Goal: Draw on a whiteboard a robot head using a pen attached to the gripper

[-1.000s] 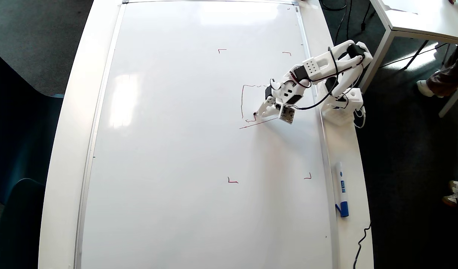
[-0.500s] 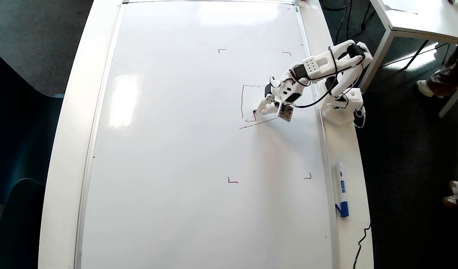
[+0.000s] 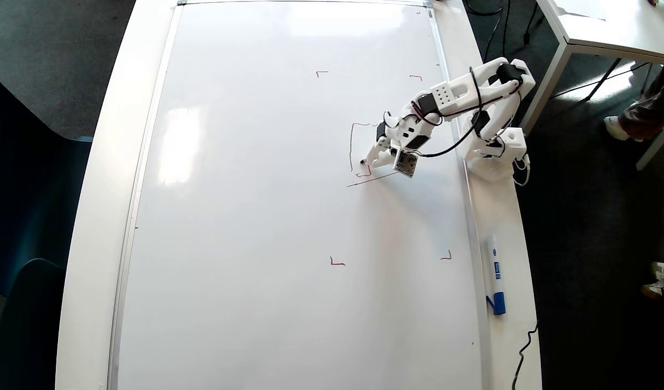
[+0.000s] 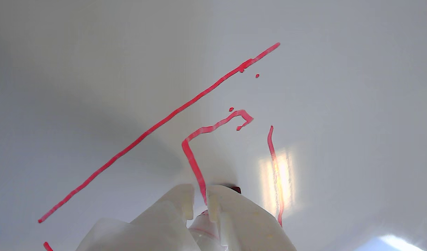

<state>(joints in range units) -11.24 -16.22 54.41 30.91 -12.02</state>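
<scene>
Table (image 3: 101,162) carries the whiteboard (image 3: 256,216), which fills most of it. My arm (image 3: 472,97) is mounted on the table's right edge in the overhead view and reaches left over the board. Four red corner marks (image 3: 337,263) box the drawing area. A spare marker with a blue cap (image 3: 495,273) lies on the table strip right of the board, well apart from me.

Robot head (image 3: 359,157): only partly drawn. Overhead shows a left vertical line, a short top stub, a small hooked bit near the bottom, and a long slanted stroke just below. Wrist view shows the same red lines, wobbly and unclosed. No full square, no inner rectangles visible.

My claw (image 3: 376,157) is pinching the pen (image 3: 367,160). In the wrist view both white fingers (image 4: 234,216) clamp around the barrel (image 4: 203,225); the red tip points down-left in the overhead view and looks to be at the board next to the left line.

Step, my read: mid-outline, working the lower-left corner. Next move needs steady tip contact and a straight run right to close the bottom edge. The slanted stroke already sits off-square, so it needs a correction.
</scene>
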